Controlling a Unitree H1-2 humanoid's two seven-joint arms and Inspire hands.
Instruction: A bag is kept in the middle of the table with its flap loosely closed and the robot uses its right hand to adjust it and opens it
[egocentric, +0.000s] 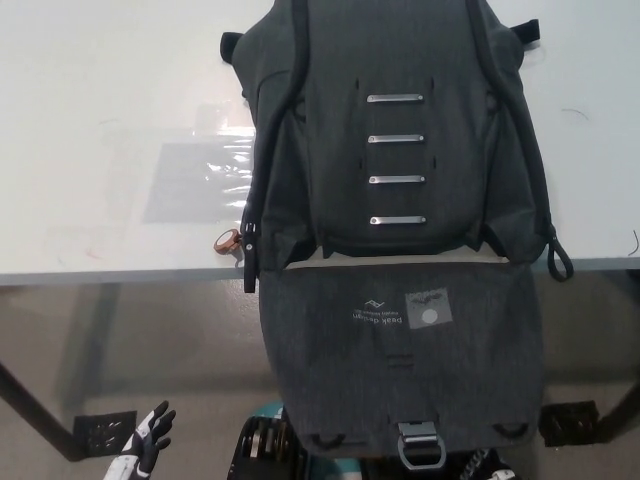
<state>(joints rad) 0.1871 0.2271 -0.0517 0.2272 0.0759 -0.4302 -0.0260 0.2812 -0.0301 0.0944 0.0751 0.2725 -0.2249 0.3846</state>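
One dark grey backpack (395, 150) lies flat on the white table (90, 120), its long axis running from the table's far side toward the near edge. Its flap (400, 360) is folded out past the near edge of the table and hangs down below it; inner face showing, printed logo and a grey patch visible. One metal buckle (420, 443) sits at the flap's lower end. Four metal latch bars (395, 160) run in a ladder up the backpack's front panel. One zip pull with a copper-coloured tag (226, 241) lies just left of the backpack at the table edge. One clear plastic sheet (200, 180) lies on the table to the left of the backpack.

Judgement: flap reads as already opened out.

Left robot hand (146, 449), white: well below and left of the backpack, under table level, fingers spread, holding nothing. Resting.

Right robot hand (488, 467): only a sliver shows, just below the flap's lower right corner beside the buckle. Cannot tell whether it is released or clenched.

Key relation: the flap's free end lies directly above the right robot hand, which is far nearer than the left. Any further adjustment would reach upward.
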